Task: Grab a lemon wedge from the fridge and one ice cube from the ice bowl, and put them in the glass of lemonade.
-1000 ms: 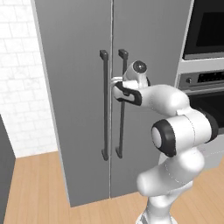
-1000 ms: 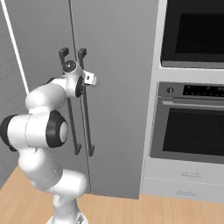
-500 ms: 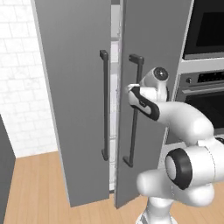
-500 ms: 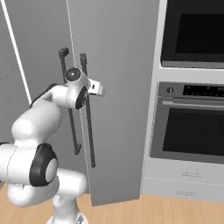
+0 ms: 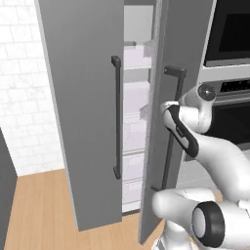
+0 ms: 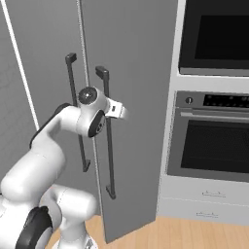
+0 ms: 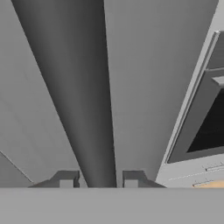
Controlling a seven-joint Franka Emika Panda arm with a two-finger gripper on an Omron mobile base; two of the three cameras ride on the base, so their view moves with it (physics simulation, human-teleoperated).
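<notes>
The fridge (image 5: 83,97) is a tall grey two-door cabinet. Its right door (image 5: 190,39) stands partly ajar, and white shelves (image 5: 134,97) show in the gap. My gripper (image 6: 108,109) is shut on that door's dark vertical handle (image 6: 109,155), near its upper part. In the hand view the handle bar (image 7: 87,109) runs up between my two fingertips (image 7: 65,179); my gripper (image 7: 98,180) closes round it. The left door's handle (image 5: 117,117) is untouched. The lemon wedge, the ice bowl and the glass of lemonade are out of view.
A black built-in oven (image 6: 214,146) and a dark microwave (image 6: 214,39) stand right of the fridge, with a drawer (image 6: 209,199) below. A white brick wall (image 5: 24,97) lies to the left, over wooden floor (image 5: 39,210).
The fridge's right door has swung outward from closed to partly ajar, with my gripper staying on its handle. The gap between the doors has widened and the shelves have come into sight.
</notes>
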